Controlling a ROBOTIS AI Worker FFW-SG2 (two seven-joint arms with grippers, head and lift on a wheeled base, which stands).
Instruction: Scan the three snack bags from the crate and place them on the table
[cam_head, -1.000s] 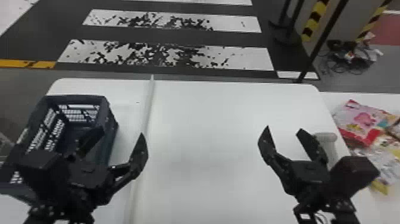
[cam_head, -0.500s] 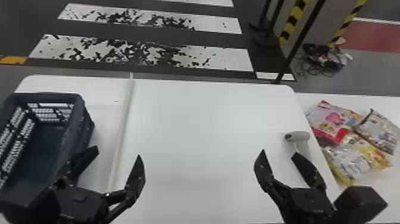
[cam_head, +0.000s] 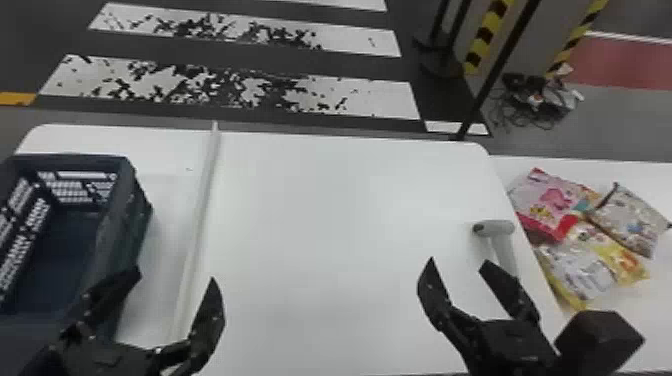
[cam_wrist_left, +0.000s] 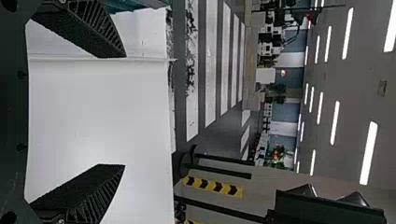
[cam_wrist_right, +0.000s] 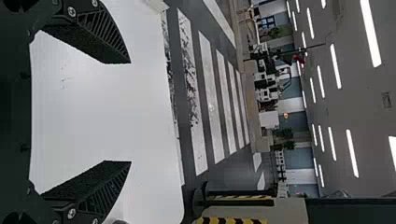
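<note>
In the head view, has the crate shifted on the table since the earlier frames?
No. The crate keeps its spacing left of the raised white strip; both slid left in the picture together.

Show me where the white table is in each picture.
Head view: the white table spans the middle, right of the crate.
Left wrist view: between and beyond the left gripper's fingers.
Right wrist view: between and beyond the right gripper's fingers.
Shared landmark: crosswalk beyond its far edge.
</note>
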